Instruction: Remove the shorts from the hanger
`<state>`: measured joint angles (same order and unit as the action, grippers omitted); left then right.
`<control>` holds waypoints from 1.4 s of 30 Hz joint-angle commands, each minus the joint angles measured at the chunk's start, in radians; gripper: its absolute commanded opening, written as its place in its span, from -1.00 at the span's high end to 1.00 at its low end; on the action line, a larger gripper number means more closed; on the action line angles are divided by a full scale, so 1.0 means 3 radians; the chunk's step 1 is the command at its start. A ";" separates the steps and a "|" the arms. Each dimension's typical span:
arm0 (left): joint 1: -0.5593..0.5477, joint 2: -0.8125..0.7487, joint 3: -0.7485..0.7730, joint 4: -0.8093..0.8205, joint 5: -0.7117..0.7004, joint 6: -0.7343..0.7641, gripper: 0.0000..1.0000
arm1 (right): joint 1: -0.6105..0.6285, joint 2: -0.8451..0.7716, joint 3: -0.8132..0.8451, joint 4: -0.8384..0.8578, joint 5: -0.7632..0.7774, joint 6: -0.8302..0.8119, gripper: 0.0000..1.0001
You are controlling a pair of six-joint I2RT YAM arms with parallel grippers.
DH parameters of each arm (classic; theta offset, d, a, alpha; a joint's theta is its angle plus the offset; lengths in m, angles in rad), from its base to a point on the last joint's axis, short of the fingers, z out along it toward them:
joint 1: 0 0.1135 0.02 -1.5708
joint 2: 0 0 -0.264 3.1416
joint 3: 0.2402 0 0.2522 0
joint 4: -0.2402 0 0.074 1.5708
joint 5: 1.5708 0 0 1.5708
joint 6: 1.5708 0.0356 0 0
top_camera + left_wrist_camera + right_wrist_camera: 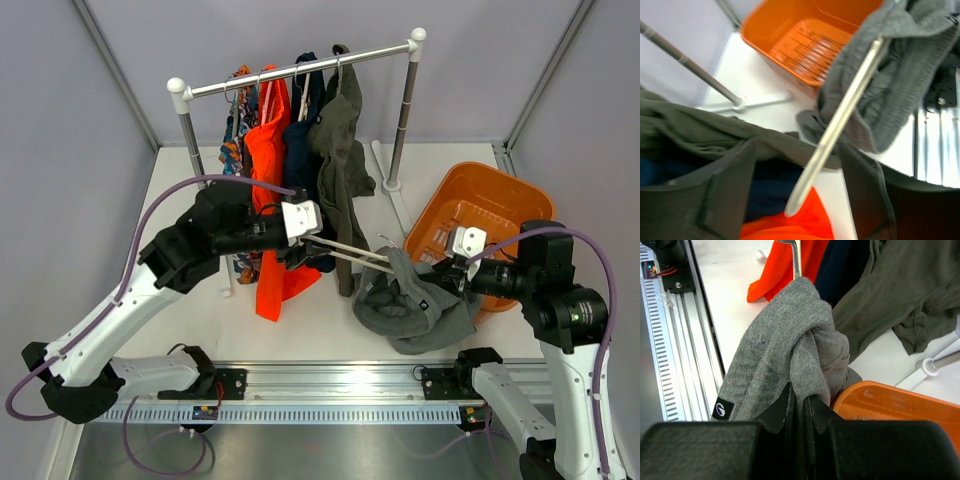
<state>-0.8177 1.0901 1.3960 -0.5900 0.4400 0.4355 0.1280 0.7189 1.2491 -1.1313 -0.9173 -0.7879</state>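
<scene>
Orange basket (480,205), grey shorts (420,300), dark olive shorts (340,150)

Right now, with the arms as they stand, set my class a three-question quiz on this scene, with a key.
1. True or false: the right gripper is shut on the mid-grey cloth shorts.
2. What passes between the open fingers of the left gripper? A) a pale hanger B) a wooden broom handle C) a rope
3. Fill in: the dark olive-green cloth shorts hang from the metal ____.
Key: 1 true; 2 A; 3 rail
</scene>
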 commanded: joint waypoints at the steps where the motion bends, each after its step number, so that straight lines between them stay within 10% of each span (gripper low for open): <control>1: -0.0112 0.0058 -0.0046 -0.0048 -0.0025 -0.0030 -0.29 | -0.0002 0.0119 0.0172 0.0176 -0.0281 -0.0232 1.00; 5: -0.0173 0.0145 -0.0062 0.0003 -0.0025 -0.0081 0.01 | 0.0003 0.0242 0.0218 0.0247 -0.0363 -0.0217 1.00; 9: -0.0174 0.0166 0.0005 -0.0191 -0.0178 -0.0025 0.99 | 0.0003 0.0303 0.0244 0.0437 -0.0363 -0.0043 1.00; 23: -0.0122 -0.0826 -0.0133 -0.1233 -0.0838 0.0328 1.00 | 0.0003 0.0493 0.0126 0.0555 0.0066 0.0044 0.35; 35: -0.0122 -0.1486 -0.0108 -0.1526 -0.1022 0.0185 1.00 | -0.0012 0.0902 0.0162 0.0366 -0.0224 0.0243 0.95; 36: -0.0122 -0.1496 -0.0113 -0.1521 -0.1002 0.0175 1.00 | -0.0018 0.0902 0.0172 0.0350 -0.0357 0.0279 0.92; 40: -0.0122 -0.1476 -0.0189 -0.1455 -0.0945 0.0103 1.00 | 0.0094 0.0749 0.0050 0.0594 -0.0554 0.0590 -0.35; 42: -0.0122 -0.1476 -0.0215 -0.1357 -0.0905 0.0078 1.00 | 0.0278 0.0662 -0.0138 0.0927 -0.0349 0.0943 -0.60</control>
<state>-0.8593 0.6502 1.3308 -1.1244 0.1677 0.4904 0.1581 0.9722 1.2541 -0.9749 -1.0145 -0.6453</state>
